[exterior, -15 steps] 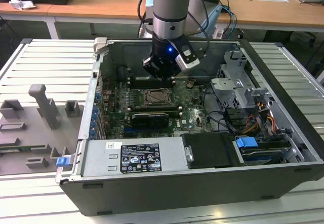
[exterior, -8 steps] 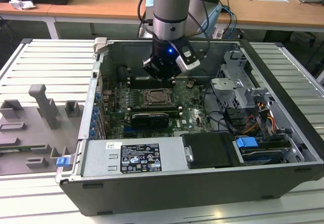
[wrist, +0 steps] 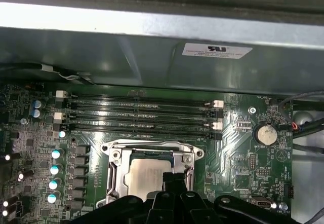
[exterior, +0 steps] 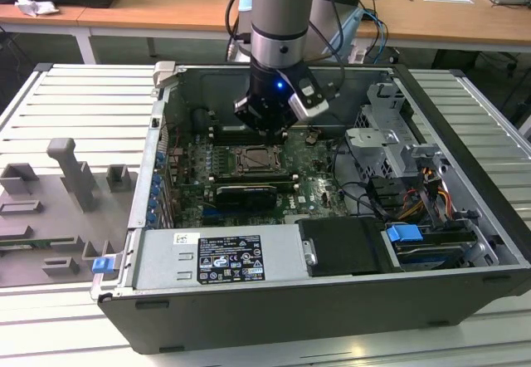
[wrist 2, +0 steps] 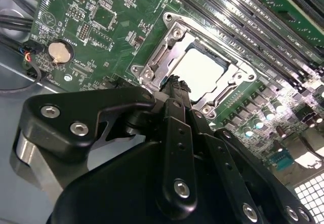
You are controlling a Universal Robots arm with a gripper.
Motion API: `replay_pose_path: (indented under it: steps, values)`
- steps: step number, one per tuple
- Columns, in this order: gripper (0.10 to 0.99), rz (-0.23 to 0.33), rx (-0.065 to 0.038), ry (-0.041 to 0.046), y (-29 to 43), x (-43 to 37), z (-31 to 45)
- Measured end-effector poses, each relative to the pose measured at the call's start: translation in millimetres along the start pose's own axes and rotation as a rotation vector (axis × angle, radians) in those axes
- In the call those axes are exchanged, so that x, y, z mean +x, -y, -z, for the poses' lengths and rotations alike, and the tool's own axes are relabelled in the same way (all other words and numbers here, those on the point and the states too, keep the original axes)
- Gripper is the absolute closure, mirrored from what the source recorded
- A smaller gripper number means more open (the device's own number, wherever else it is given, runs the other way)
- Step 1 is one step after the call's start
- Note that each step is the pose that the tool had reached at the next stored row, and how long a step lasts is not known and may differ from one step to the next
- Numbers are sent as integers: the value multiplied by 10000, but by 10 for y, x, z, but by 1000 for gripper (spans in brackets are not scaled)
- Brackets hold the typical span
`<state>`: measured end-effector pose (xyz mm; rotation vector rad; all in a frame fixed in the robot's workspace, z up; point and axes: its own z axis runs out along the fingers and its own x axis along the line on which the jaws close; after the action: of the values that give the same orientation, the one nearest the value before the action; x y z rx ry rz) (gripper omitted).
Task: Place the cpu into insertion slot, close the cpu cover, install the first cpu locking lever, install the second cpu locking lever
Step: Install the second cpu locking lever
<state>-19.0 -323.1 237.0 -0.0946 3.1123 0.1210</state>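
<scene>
My gripper (wrist 2: 174, 84): nearest the lens in the second wrist view; my black fingers are pressed together with no gap at the tips and nothing between them, poised just above one edge of the socket.
Cpu (wrist 2: 201, 72): pale metal top, lying flat inside the insertion slot (wrist: 150, 176); seen in both wrist views.
Cpu cover (wrist 2: 167, 57): silvery frame lying down around the chip, whose top shows through the square cut-out.
Memory slots (wrist: 142, 113): long dark rows just beside the socket.
Coin battery (wrist 2: 59, 51): round, on the green board, well apart from the socket.
Computer case (exterior: 158, 300): open, on a slatted table; my arm reaches down into it in the exterior view.
</scene>
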Motion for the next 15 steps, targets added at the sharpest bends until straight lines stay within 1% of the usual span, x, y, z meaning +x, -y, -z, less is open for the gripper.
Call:
replay_pose_path:
  steps: [10,15]
  values:
    - [980,0,0,0,69,4,5]
    - [980,0,-1,0,118,7,9]
